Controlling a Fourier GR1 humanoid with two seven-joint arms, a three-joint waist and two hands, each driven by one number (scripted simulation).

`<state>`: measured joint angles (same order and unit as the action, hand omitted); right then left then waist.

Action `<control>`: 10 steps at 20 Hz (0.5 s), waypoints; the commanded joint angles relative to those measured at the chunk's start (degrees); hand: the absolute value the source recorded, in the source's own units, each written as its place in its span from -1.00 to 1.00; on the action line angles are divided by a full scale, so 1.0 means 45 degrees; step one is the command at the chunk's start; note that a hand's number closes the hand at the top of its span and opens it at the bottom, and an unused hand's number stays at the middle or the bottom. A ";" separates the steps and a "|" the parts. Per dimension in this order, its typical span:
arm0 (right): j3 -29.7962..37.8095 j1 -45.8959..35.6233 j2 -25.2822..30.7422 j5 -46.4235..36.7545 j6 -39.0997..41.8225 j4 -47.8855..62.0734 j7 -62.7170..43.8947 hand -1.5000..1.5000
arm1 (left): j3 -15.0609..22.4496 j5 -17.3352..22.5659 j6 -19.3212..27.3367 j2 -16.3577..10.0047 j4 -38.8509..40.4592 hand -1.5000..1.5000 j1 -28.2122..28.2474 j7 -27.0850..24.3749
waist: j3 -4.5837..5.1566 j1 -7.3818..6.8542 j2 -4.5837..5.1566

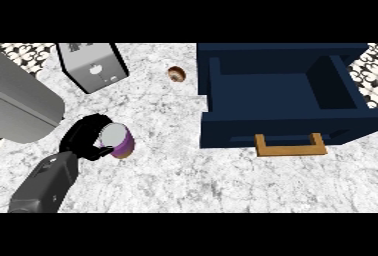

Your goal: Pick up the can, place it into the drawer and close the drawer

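So the left hand is wrapped round the can, black fingers curled around its left side with a bit of thumb showing across the purple wall. The can has a silver top and a purple body, and it sits at the left of the marble counter, roughly level with the drawer front but well apart from it. Can't tell from this angle whether it's standing on the counter or is just off it. The grey forearm comes up from the lower left corner. The right hand doesn't show anywhere. Just left of the hand is a big grey rounded thing, hard to say what. Further back there's a grey boxy appliance with a dark side, tilted a bit. A small brown round thing lies on the counter between that appliance and the drawer, too small to name. On the right, the dark blue drawer is pulled open with nothing visible in it, and its tan handle sticks out toward the near side.
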<state>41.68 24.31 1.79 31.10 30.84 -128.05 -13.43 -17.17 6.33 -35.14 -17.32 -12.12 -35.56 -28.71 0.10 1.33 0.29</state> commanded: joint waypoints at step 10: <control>-0.0259 0.0711 -0.0392 0.0072 -0.0593 -0.0751 -0.0157 -1.00 | -0.0825 0.1606 0.4709 0.2939 -0.3342 1.00 0.0735 -0.0422 | -0.0048 -0.0449 -0.0201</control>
<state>41.21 26.49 0.39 31.02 28.99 -130.11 -13.70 -20.96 12.07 -19.78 -8.27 -21.24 -33.27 -31.16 -0.10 -0.50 -0.51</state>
